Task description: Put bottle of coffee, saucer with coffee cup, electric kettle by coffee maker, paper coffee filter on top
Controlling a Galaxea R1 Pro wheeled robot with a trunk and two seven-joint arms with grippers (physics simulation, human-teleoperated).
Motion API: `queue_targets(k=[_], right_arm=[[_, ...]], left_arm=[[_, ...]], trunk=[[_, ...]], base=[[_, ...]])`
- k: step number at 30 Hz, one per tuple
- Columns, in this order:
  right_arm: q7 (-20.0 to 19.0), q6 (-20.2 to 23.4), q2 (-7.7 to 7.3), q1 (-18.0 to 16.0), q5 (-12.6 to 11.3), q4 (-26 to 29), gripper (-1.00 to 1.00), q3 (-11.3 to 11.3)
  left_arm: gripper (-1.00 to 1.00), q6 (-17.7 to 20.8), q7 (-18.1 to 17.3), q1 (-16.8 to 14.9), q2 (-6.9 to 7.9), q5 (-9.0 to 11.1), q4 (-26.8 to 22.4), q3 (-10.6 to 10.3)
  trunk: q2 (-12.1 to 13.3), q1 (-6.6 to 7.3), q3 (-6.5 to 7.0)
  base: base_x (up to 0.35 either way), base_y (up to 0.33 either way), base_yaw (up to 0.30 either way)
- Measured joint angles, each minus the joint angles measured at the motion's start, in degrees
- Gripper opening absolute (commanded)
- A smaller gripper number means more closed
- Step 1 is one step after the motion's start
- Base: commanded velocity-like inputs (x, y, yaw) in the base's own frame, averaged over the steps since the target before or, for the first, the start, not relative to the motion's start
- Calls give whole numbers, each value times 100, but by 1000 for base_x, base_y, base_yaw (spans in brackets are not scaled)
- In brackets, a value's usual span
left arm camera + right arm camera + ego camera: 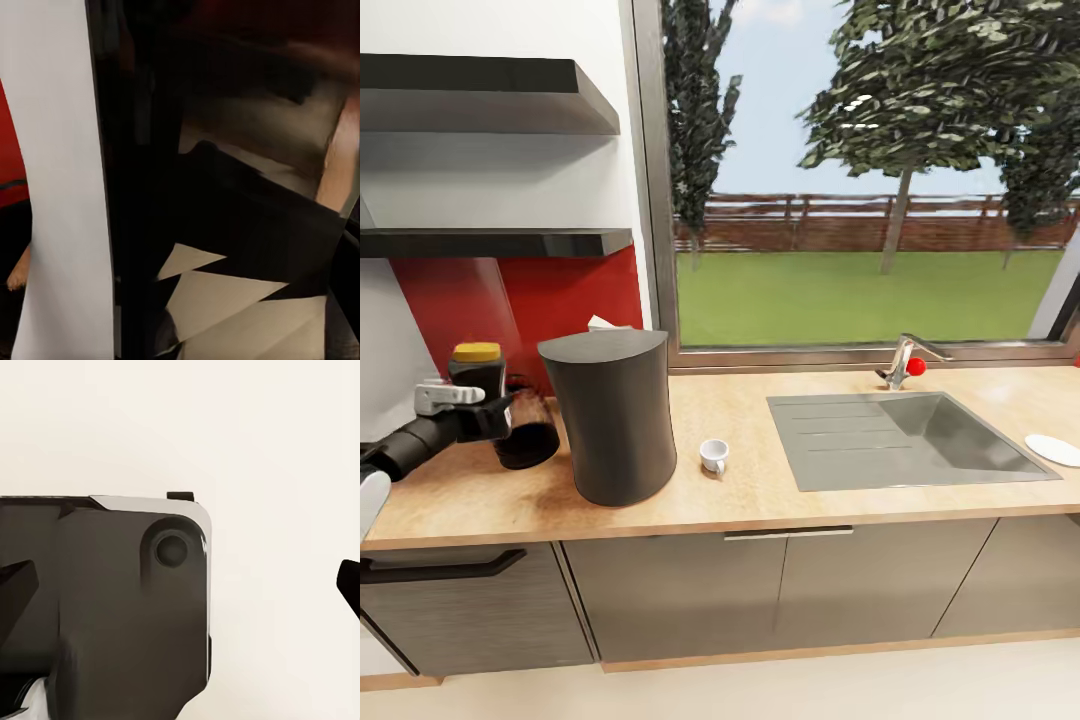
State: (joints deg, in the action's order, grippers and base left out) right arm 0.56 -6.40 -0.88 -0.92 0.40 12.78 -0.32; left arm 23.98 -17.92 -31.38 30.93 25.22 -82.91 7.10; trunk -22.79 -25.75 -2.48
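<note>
My left jaws (495,415) pinch bottle of coffee (478,372), low over table (760,480) beside tall dark pot (615,415). Bottle likely rigid, smooth, slippery; body grip beats cap. Right jaws' state: cannot tell.

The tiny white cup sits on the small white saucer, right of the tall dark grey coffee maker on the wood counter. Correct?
No. In the head view the tiny white cup stands directly on the light wood counter, right of the tall dark grey coffee maker; the small white saucer lies apart, beyond the sink.
</note>
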Motion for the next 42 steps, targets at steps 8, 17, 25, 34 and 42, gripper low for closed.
queue_targets(k=[8, 17, 25, 34, 42], right_arm=[[0, -5, 0, 0, -7, -4, 100, -15], [0, -16, 0, 0, -8, 0, 100, -16], [0, -17, 0, 0, -8, -8, 100, -16], [0, -12, -17, 0, -8, -30, 100, -24], [0, -7, -18, 0, -1, -181, 100, -16]], left_arm=[[-100, -1080, 727, 918, -97, 9, 34, 7], [-100, -1685, 1389, 1466, -596, -9, 416, 50], [-100, -2030, 1392, 1473, -779, -19, 972, 21], [-100, -2302, 1400, 1474, -836, -287, 1328, 17], [-100, -2313, 1408, 1474, -1104, -762, 1339, 33]], trunk=[[0, 0, 0], [0, 0, 1], [-1, 2, 0], [0, 0, 1], [0, 2, 0]], base=[[0, 0, 0], [0, 0, 0], [52, 0, 0], [164, 0, 0], [175, 0, 0]])
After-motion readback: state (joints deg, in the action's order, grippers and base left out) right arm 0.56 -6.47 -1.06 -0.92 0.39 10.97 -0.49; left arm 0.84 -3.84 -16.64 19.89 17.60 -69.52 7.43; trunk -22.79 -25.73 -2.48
